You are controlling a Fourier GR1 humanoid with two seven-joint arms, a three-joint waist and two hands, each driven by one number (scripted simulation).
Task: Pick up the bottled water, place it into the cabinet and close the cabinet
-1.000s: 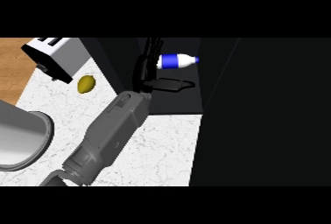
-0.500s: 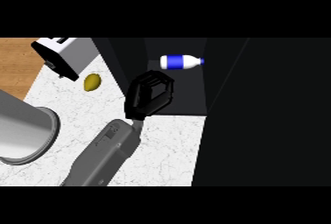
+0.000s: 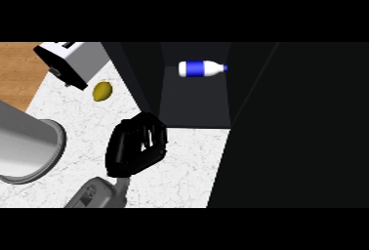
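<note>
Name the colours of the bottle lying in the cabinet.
White with a blue band; bottled water, head view.

The hand is black, on a grey forearm. Beneath it the counter is white, speckled with faint grey marbling. Up and to its right, the bottled water is white with a blue band and what looks like a blue cap, inside the black cabinet. Up-left of the hand is a yellow, lemon-like fruit, and beyond that a white and black appliance. To the hand's left is a grey metal pot. Brown wood shows at the far left.
</note>
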